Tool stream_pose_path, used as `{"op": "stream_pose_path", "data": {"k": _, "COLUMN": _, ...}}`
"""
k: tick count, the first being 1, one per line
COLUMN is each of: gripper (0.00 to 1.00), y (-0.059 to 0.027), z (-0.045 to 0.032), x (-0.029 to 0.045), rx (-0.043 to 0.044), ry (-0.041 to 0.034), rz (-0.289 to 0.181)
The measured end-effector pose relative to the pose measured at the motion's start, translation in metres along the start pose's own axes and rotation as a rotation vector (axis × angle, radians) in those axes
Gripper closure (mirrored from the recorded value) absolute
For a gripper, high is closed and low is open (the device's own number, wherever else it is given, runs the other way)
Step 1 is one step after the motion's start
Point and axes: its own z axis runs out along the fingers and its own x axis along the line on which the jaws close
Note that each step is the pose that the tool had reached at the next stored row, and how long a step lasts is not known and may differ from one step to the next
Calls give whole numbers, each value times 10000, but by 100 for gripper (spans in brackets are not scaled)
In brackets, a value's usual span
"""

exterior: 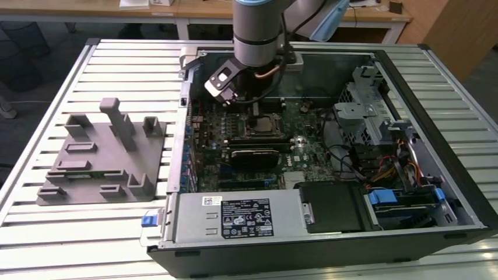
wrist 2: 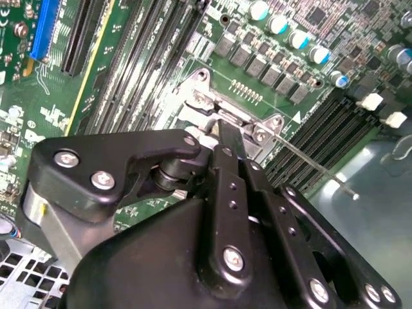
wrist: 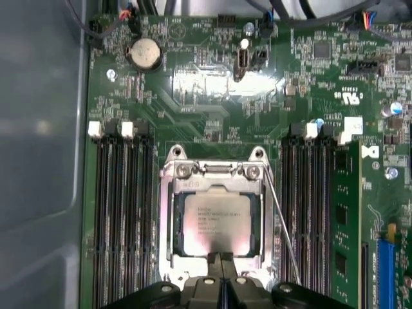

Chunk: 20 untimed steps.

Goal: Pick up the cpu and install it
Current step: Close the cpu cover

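The cpu (wrist: pixel 215 222) lies flat in the motherboard's socket, its pale silver top framed by the metal socket rim (wrist: pixel 168 219). In the first wrist view my gripper (wrist: pixel 222 261) is shut, its two black fingers pressed together with their tips right at the chip's near edge and nothing between them. The second wrist view has the same shut fingers (wrist 2: pixel 220 132) pointing down at the socket's hinge end. From the exterior view, the arm (exterior: pixel 257 35) hangs over the socket (exterior: pixel 260 124) inside the open computer case.
A thin metal socket lever (wrist: pixel 281 228) runs along one side of the socket. Memory slots (wrist: pixel 119 212) flank it on both sides. The case walls (exterior: pixel 435 116) and drive cages (exterior: pixel 365 116) surround the board. A grey plastic tray (exterior: pixel 101 157) stands on the table at the exterior view's left.
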Motion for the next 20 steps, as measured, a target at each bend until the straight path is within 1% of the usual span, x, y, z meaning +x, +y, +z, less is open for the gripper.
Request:
{"op": "stream_pose_path", "data": {"k": 5, "gripper": 89, "y": 122, "z": 4, "x": -1, "rx": 15, "ry": -1, "rz": 0}}
{"op": "stream_pose_path", "data": {"k": 9, "gripper": 89, "y": 202, "z": 7, "x": -1, "rx": 18, "ry": 0, "rz": 0}}
{"op": "stream_pose_path", "data": {"k": 20, "gripper": 89, "y": 345, "z": 11, "x": -1, "rx": 22, "ry": -1, "rz": 0}}
